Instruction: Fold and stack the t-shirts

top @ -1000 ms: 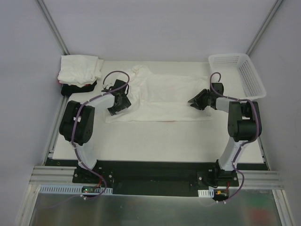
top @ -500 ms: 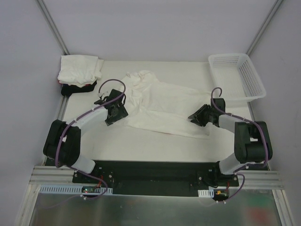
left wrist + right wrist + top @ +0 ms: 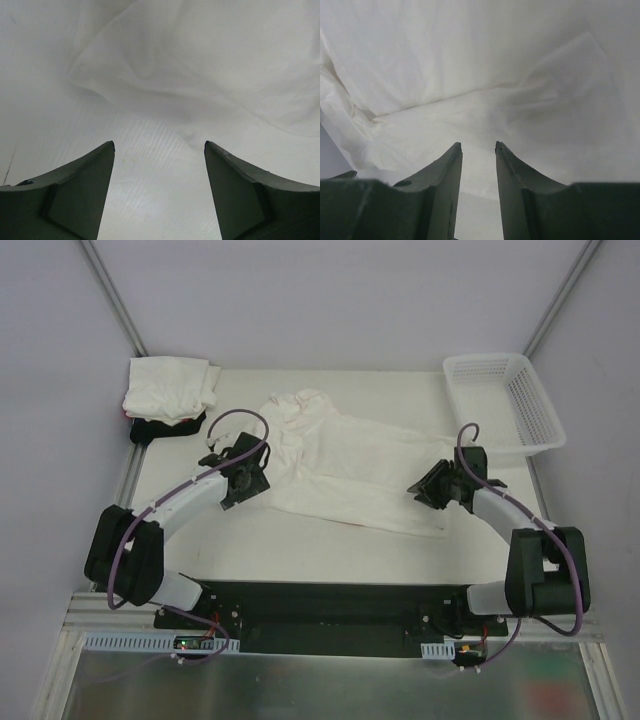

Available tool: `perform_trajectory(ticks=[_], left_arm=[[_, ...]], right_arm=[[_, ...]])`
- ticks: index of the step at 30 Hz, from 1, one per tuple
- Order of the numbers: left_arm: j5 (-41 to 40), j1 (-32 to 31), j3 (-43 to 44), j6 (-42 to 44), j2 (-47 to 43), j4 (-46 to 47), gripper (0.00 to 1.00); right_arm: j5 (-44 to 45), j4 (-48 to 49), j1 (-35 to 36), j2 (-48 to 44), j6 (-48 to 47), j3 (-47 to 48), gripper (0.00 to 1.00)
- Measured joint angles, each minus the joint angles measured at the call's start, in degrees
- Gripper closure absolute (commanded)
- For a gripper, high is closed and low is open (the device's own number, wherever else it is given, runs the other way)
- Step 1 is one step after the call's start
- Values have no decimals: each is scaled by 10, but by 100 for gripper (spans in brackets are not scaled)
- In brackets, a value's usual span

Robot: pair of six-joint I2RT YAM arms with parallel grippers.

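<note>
Looking down, we see the white t-shirt [image 3: 350,465] lying slanted on the table [image 3: 300,550], with the left gripper [image 3: 159,144] wide apart before its left edge and the right gripper [image 3: 478,144] only narrowly apart over its right side, probably placed to straighten it.

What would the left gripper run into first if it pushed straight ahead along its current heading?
Most likely the near edge of the spread white t-shirt. The left gripper stands open over bare table, cloth just beyond; depth is hard to judge.
</note>
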Motion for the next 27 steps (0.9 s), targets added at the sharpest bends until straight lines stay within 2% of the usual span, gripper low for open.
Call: perform_trajectory(ticks=[5, 9, 18, 27], left_arm=[[-15, 0, 92, 26, 86, 18, 28], [-12, 0, 125, 68, 122, 70, 28], [66, 24, 118, 134, 195, 222, 29], [131, 37, 110, 142, 236, 293, 30]], right_arm=[[2, -12, 13, 93, -21, 136, 64], [1, -4, 22, 167, -31, 227, 64], [-17, -2, 28, 336, -33, 363, 64], [-48, 3, 23, 393, -31, 487, 64]])
